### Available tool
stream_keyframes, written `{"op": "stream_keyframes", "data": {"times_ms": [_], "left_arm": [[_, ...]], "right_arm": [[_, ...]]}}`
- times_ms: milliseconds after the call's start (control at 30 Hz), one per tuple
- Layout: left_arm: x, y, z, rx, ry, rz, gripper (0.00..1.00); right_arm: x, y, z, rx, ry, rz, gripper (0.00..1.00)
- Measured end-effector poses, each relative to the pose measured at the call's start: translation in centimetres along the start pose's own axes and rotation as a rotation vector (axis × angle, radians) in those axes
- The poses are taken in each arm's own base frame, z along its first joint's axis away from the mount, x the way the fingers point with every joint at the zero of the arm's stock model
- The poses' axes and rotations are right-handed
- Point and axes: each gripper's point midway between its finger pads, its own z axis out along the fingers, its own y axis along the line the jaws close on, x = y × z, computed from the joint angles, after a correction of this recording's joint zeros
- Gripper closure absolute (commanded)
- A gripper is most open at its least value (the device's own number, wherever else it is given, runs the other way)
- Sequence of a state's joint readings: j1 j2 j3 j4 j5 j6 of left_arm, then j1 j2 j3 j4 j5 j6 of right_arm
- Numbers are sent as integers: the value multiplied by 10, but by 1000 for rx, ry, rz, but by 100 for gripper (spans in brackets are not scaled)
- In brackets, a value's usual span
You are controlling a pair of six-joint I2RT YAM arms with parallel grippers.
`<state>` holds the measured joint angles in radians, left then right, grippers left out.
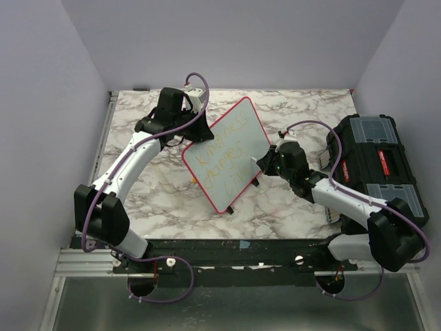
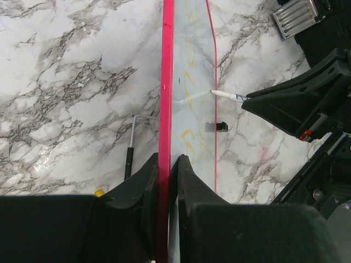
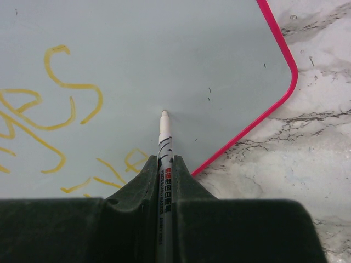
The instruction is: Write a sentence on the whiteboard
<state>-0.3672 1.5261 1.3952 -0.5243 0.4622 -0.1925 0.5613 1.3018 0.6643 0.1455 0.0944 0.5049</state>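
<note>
Lilac walls [image 1: 41,103] close in a marble-patterned table [image 1: 158,193]. A black toolbox [image 1: 375,158] sits at 3 o'clock in the top view.

The whiteboard [image 1: 227,155] stands tilted at the middle of the table, turned like a diamond. From above its whole face shows, with the sentence [image 1: 224,155] in faint yellow handwriting. The top line seems to read "Kindness"; the rest looks like "changes" and a word starting with "Li". Whether its lower edge touches the table I cannot tell.

The left claw [image 1: 195,140] meets the board's rim at about 10 o'clock. The left wrist view shows the grip: the board is seen edge-on, and the claw [image 2: 167,161] is closed tight on the pink frame. That view also shows a small black clip [image 2: 219,126] on the far rim, and a thin bent metal rod [image 2: 131,142] lying on the marble at 9 o'clock of the board.

The right claw [image 1: 265,162] comes in from 4 o'clock. In its own camera the claw [image 3: 164,161] is clamped on a white marker [image 3: 163,137]. The tip presses on a bare patch of board, near the rounded corner at 2 o'clock. Yellow strokes lie at 9 o'clock of the tip.
</note>
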Motion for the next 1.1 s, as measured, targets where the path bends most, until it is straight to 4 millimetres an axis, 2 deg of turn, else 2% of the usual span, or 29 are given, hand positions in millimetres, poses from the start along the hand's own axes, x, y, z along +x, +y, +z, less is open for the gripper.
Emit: {"op": "stream_keyframes", "data": {"times_ms": [733,1100], "left_arm": [[1,3,0,-23,3,-18,100],[1,4,0,-26,4,-18,100]], "right_arm": [[6,10,0,-79,30,5,99],[18,10,-6,-109,55,6,99]]}}
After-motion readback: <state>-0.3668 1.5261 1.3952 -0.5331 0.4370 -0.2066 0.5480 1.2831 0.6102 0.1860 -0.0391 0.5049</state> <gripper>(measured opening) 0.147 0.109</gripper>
